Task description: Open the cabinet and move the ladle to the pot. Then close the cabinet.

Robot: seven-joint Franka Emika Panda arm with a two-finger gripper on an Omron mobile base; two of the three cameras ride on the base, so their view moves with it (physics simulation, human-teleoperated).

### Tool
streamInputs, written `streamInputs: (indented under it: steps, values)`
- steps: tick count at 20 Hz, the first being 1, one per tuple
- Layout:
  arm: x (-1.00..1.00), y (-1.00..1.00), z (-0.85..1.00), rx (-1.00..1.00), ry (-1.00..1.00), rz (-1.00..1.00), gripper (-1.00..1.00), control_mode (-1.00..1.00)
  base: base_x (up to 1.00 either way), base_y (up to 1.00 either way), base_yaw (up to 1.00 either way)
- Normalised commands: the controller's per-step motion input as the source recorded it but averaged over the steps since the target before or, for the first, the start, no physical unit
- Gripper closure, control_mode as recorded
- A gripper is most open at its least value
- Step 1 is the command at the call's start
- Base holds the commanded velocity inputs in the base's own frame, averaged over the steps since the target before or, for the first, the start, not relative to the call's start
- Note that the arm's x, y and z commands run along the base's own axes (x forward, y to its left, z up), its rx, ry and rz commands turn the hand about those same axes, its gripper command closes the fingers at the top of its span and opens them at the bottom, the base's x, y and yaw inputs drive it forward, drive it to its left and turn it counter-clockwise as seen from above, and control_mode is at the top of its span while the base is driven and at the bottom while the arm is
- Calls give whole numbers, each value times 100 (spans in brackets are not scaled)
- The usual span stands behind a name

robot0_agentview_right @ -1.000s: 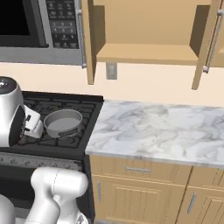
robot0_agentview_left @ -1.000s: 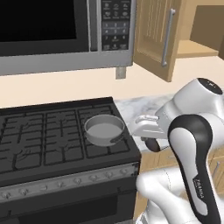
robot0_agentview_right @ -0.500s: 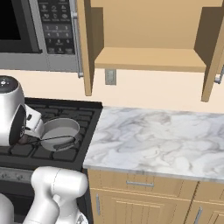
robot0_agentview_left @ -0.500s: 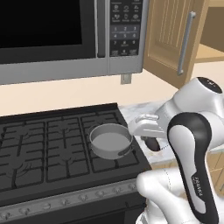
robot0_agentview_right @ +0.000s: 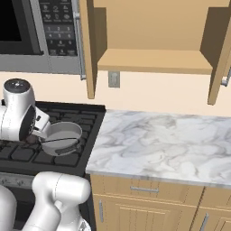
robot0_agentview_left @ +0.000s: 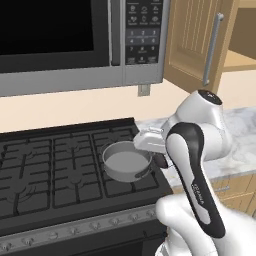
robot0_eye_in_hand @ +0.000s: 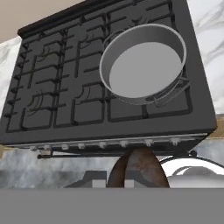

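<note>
ladle brown bowl right at the gripper, apparently pinched | pot lies ahead on the stove, empty | cabinet open

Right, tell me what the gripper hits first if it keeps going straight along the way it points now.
Probably the shallow round grey metal pot on the black stove: the hand view looks down on it, off to the upper right. The ladle's dark brown bowl sits at the gripper, so it would likely arrive first. Depth is unclear.
</note>
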Motion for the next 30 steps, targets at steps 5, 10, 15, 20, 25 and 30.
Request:
streamInputs:
  steps: [5, 10, 15, 20, 25, 30]
  values:
    - [90, 24, -45, 0, 7, -7, 100, -100, 0, 0, 0]
    - [67, 4, -40, 0, 1, -1, 100, -100, 0, 0, 0]
    - [53, 0, -39, -1, 0, 0, 100, -100, 0, 0, 0]
    - [52, 0, -33, -2, 0, 0, 100, -100, 0, 0, 0]
    - [41, 0, -30, -3, 0, 0, 100, -100, 0, 0, 0]
    - [23, 0, -30, -2, 0, 3, 100, -100, 0, 0, 0]
